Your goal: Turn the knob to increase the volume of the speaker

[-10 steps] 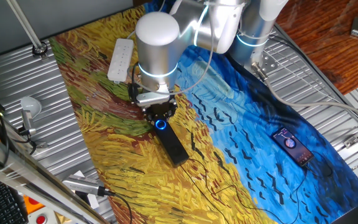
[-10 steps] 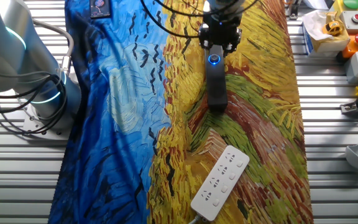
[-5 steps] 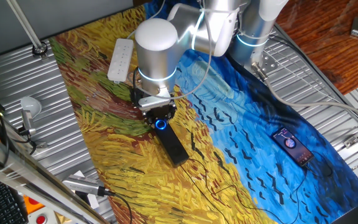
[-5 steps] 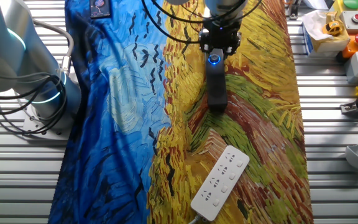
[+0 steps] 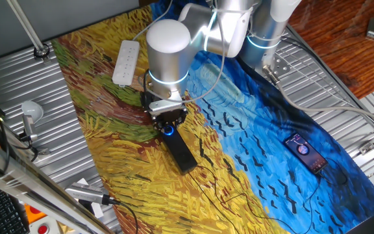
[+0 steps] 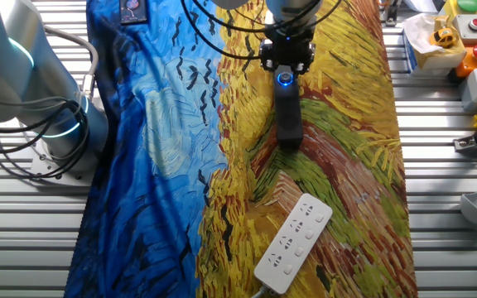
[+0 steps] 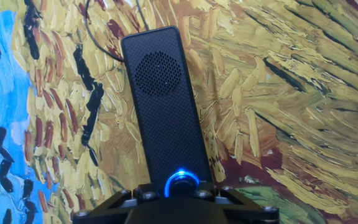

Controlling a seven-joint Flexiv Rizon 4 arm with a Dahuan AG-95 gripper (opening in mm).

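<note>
**Turning the Blue Knob**

On the tabletop [image 6: 354, 124] lies the speaker [image 7: 164, 112], a long black bar on the painted cloth. At the six o'clock end of my hand view glows the knob [image 7: 181, 184], round with a blue ring. My fingers [image 5: 167, 123] sit right over it, low and close. I cannot tell if they are squeezing the knob or only near it, because my hand hides them.

To do this well, I think I should hold the knob gently on both sides and twist slowly, staying straight above it. If I push sideways, the speaker may slide. The power strip [image 6: 293, 243] and phone [image 5: 306, 153] are well apart.
</note>
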